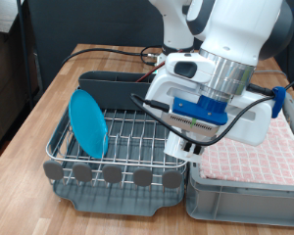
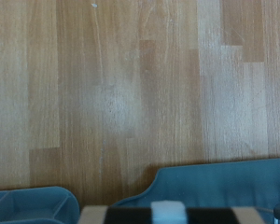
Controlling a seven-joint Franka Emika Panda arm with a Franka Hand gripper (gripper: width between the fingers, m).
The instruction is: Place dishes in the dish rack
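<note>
- Plate (image 1: pixel 88 121) stands on edge in the rack (image 1: pixel 118 137), at 9 o'clock from the claw (image 1: pixel 191 150).
- Claw's opening: nearly closed; nothing seen in it.
- Plate looks stiff, slick, breakable; take it by the rim.

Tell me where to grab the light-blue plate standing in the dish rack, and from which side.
Grip the plate by its upper rim, coming from above. It stands on edge in the dish rack, leaning slightly, so only the top edge is free of wires; a thin rim probably suits the two fingers.
</note>
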